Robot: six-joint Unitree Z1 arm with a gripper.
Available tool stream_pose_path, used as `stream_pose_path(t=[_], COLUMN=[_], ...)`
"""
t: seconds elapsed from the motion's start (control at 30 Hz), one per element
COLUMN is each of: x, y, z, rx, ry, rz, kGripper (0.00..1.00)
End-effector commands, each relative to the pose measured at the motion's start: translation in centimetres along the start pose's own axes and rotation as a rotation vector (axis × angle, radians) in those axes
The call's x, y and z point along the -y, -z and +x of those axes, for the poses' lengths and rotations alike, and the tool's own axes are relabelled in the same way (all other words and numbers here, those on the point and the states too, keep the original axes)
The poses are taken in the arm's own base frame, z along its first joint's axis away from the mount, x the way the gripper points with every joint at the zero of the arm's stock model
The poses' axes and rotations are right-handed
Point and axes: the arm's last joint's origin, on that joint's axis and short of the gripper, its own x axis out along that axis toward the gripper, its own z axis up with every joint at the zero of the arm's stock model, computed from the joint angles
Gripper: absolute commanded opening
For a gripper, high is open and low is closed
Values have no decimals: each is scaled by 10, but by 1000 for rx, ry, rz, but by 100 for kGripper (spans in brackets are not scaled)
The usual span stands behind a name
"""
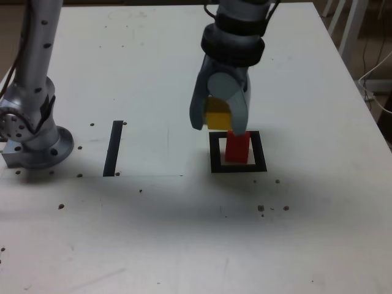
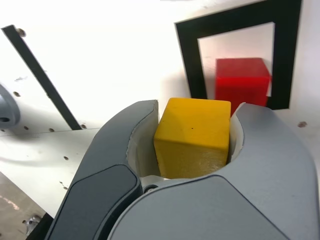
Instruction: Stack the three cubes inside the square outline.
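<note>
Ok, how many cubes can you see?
2. The yellow cube is held in the gripper; the red cube sits inside the black square outline. Another could be hidden behind the arm.

Silvery-grey arm — black collar, dark cables, round screws, smooth grey curved hand [image 1: 218, 113]

One cube [image 1: 237, 147] inside the square outline [image 1: 260, 151], right of the strip [image 1: 113, 149] in the exterior view.

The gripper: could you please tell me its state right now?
Gripper: closed on the yellow cube, holding it up off the table.
</note>
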Motion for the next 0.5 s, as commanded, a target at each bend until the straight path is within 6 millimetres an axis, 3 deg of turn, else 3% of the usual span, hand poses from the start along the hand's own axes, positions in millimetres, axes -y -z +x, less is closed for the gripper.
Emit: stream_pose_path(t=[0.0,0.47], x=[1,1], y=[-5,-23], z=[2,9], rx=[-5,-6], ry=[1,9], rz=[4,27], kGripper=[27,27])
